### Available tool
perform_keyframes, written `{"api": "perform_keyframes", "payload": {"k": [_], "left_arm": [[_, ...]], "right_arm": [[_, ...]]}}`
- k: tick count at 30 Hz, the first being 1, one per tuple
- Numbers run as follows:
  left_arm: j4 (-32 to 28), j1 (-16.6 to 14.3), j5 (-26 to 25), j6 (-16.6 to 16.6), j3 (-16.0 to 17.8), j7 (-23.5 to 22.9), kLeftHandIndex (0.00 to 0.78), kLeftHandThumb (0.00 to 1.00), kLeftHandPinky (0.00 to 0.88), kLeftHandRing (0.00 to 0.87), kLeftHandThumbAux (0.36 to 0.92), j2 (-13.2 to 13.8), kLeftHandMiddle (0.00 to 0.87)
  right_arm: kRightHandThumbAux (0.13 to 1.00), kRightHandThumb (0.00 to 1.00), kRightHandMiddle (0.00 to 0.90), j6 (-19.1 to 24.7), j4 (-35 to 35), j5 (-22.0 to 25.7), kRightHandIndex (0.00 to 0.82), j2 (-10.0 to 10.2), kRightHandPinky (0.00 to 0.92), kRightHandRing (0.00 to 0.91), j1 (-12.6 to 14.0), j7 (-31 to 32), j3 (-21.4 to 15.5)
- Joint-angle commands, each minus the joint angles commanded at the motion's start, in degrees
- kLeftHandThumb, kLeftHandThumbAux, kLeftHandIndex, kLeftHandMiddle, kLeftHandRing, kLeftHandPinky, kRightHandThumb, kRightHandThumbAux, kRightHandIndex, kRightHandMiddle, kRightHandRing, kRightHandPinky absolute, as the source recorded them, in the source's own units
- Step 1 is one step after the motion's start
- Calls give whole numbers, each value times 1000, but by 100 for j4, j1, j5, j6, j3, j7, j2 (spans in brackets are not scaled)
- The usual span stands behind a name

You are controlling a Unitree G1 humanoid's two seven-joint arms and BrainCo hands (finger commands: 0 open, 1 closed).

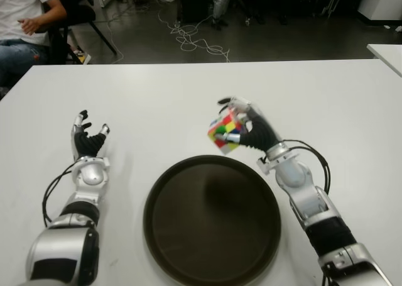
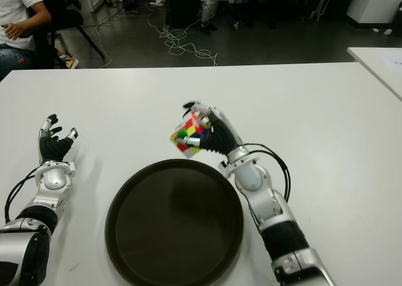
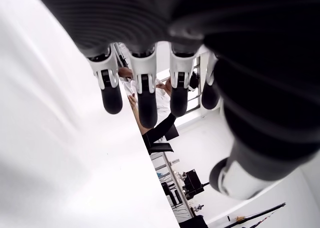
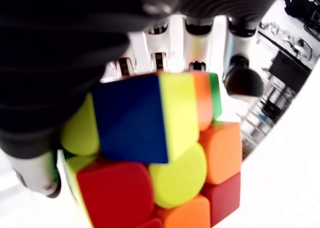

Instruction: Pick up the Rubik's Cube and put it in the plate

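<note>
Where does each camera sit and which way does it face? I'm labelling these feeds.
Left eye: on the head, looking forward and down at the table; both arms show, right hand holding the cube beyond the plate.
Right eye: beside it, same scene.
Left wrist: looks along the open left hand over the table.
Right wrist: close on the cube in the right hand's fingers.
Shared: both eyes and the right wrist show the cube.

Counts, w/ the plate (image 1: 157,236) as landmark: 1 dark round plate on 1 white table (image 1: 326,104). 1 Rubik's Cube (image 1: 225,132), just beyond plate's far rim, gripped in the right hand (image 1: 248,127). 2 robot hands total; other is the left hand (image 1: 88,141), fingers spread, to plate's left. 1 seated person (image 1: 22,22), far beyond plate, off table's far-left corner. 1 cable tangle (image 1: 195,41) on floor past table.
</note>
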Motion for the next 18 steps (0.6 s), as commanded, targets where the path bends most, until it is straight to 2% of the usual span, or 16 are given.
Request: {"api": "perform_keyframes", "payload": {"k": [5, 8, 18], "left_arm": [[-29, 12, 53, 5, -46, 54, 98, 73, 122, 141, 728, -9, 136], [-39, 5, 128, 47, -113, 110, 96, 77, 123, 146, 728, 10, 147], [-55, -7, 128, 149, -143, 133, 95, 82, 147, 154, 713, 0, 154]], "right_arm": [[706, 734, 885, 279, -148, 162, 443, -47, 843, 855, 59, 467, 43], [706, 735, 882, 436, -213, 445, 442, -61, 839, 851, 83, 914, 69], [706, 736, 866, 533, -522, 736, 441, -128, 830, 837, 173, 1473, 133]]}}
